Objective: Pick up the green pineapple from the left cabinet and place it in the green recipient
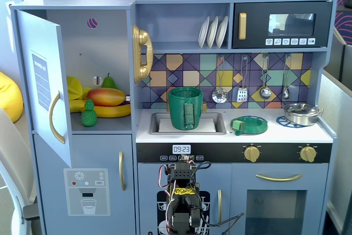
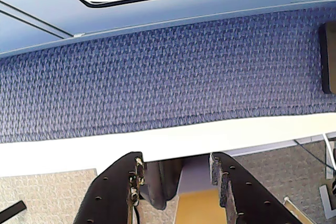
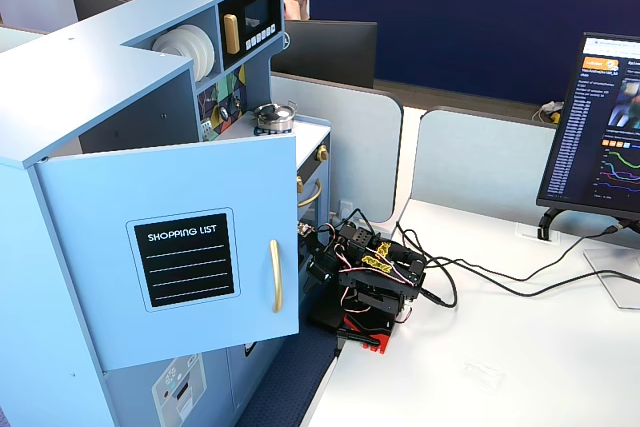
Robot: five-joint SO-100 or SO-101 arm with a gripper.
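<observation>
One green pineapple (image 1: 88, 113) is seen standing in the open left cabinet (image 1: 99, 53), left of centre in a fixed view, beside a mango (image 1: 105, 96). The green recipient (image 1: 185, 108) is found in the sink (image 1: 212, 118). The gripper (image 2: 176, 174), at the wrist view's bottom, is held apart and empty.

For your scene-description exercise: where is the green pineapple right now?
In a fixed view, the green pineapple stands at the left, on the open left cabinet shelf, just in front of the banana and mango.
</observation>
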